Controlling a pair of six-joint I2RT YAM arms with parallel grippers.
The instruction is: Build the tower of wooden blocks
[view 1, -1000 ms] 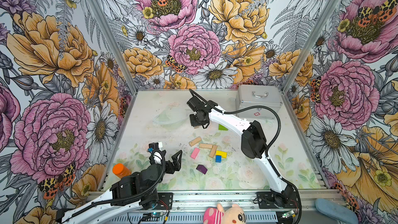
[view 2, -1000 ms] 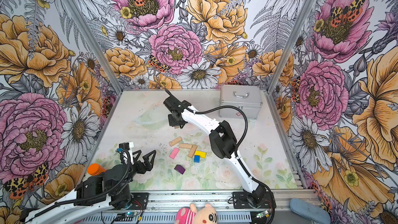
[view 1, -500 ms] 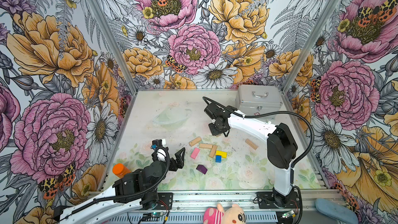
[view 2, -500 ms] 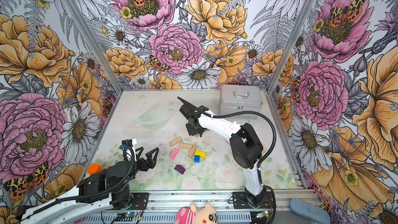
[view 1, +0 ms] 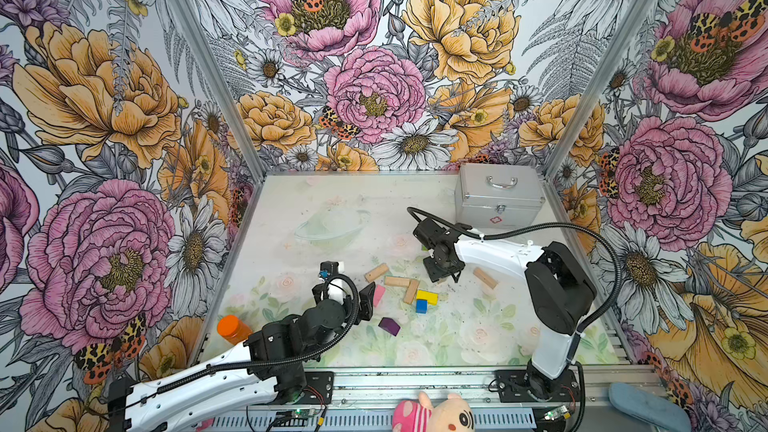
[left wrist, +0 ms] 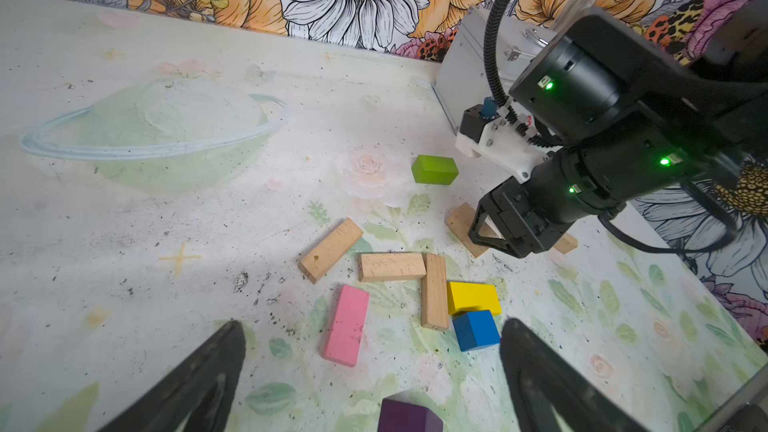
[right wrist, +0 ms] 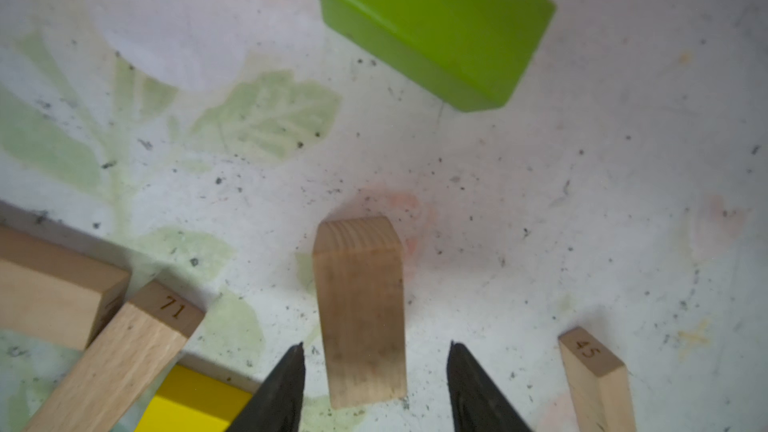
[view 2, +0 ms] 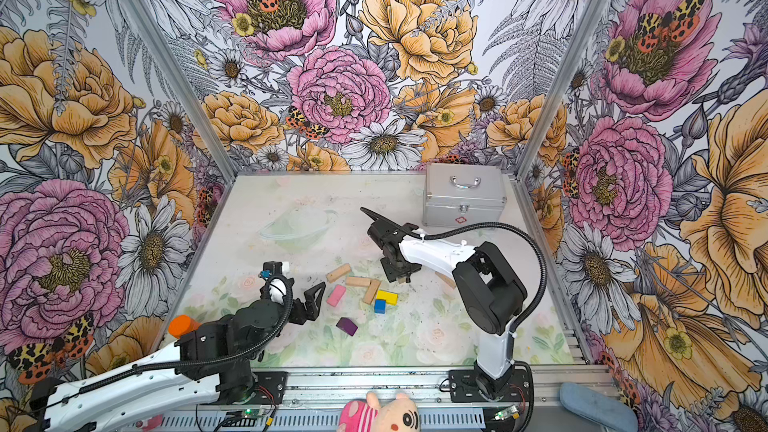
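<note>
The wood blocks lie flat and scattered mid-table; no tower has been started yet. In a top view I see three tan bars (view 1: 397, 281), a pink bar (view 1: 378, 295), a yellow block (view 1: 427, 296), a blue cube (view 1: 421, 306), a purple piece (view 1: 389, 326) and a tan bar further right (view 1: 485, 278). My right gripper (right wrist: 376, 367) is open low over another tan bar (right wrist: 361, 309), with a gap on each side. A green block (right wrist: 436, 22) lies just beyond it. My left gripper (left wrist: 374, 324) is open and empty, close to the pink bar (left wrist: 347, 326) and the purple piece (left wrist: 409, 415).
A silver metal case (view 1: 498, 197) stands at the back right. An orange-capped bottle (view 1: 233, 328) sits at the front left beside the left arm. A plush toy (view 1: 436, 413) lies on the front rail. Floral walls close in three sides.
My right gripper has swung from the back middle toward the front right, come down, and opened round a tan bar. My left gripper has advanced to the right toward the pink bar.
</note>
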